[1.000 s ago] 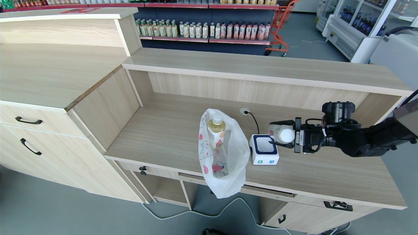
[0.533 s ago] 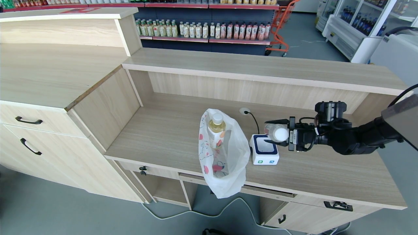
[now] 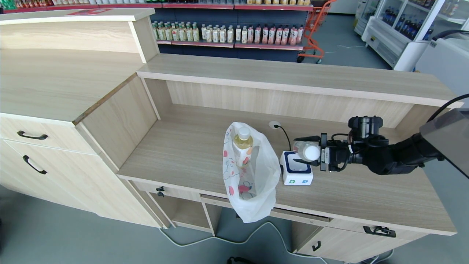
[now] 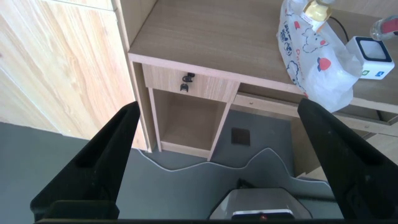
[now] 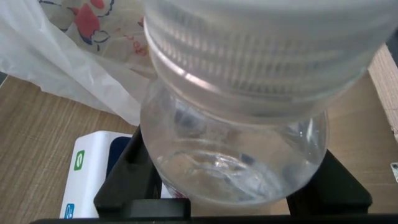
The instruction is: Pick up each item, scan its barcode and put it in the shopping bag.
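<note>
My right gripper (image 3: 302, 150) is shut on a clear bottle with a white cap (image 3: 310, 151), held on its side just above the white barcode scanner (image 3: 296, 173) on the counter. In the right wrist view the clear bottle (image 5: 236, 118) looms large between the black fingers (image 5: 124, 180), with the scanner (image 5: 93, 174) below it. The white shopping bag (image 3: 253, 176) hangs over the counter's front edge, left of the scanner, with a yellow drink bottle (image 3: 242, 145) standing in it. My left gripper (image 4: 217, 162) is open, low before the counter, well left of the bag (image 4: 314, 56).
The scanner's black cable (image 3: 284, 135) runs to a socket in the wooden counter (image 3: 366, 198). A raised ledge (image 3: 293, 77) borders the back. Drawers with black handles (image 3: 32, 136) sit at the left, and store shelves with bottles (image 3: 227, 35) stand behind.
My right gripper has carried the clear bottle leftward, bringing it over the scanner. The bag and the scanner stay put.
</note>
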### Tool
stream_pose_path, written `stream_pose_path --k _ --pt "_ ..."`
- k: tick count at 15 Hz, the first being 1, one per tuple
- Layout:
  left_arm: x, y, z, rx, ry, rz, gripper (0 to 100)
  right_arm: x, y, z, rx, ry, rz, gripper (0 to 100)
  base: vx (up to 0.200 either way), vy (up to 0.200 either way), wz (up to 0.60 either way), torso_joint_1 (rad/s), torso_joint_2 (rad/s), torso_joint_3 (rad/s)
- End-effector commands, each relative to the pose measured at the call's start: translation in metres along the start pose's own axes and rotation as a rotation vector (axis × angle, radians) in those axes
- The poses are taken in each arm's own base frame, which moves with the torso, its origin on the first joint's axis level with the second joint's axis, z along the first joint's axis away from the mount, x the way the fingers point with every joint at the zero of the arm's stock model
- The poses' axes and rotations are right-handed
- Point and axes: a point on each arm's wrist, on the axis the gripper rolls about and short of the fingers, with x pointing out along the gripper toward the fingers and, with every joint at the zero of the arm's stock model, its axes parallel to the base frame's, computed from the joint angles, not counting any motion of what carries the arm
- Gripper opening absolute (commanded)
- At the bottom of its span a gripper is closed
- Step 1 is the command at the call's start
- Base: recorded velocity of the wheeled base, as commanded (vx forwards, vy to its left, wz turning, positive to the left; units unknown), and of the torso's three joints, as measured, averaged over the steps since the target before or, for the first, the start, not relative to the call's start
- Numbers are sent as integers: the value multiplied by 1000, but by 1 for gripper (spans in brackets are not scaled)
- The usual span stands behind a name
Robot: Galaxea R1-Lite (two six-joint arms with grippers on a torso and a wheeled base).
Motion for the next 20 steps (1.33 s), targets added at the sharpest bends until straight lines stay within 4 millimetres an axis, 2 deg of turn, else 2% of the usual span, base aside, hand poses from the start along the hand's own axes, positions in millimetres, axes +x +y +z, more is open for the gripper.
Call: stream_pose_path --k 1,11,16,20 --pt "0 0 0 0 0 0 100 1 2 -2 1 -3 1 0 0 0 0 0 0 0" --pt "0 0 0 0 0 0 100 13 3 -11 -22 -15 -7 0 0 0 0 0 0 0" --pt "0 0 0 0 0 0 100 25 5 -13 -30 -34 -1 0 0 0 0 0 0 0" --pt "0 0 0 0 -1 1 100 25 8 -15 -22 -33 3 0 0 0 0 0 0 0"
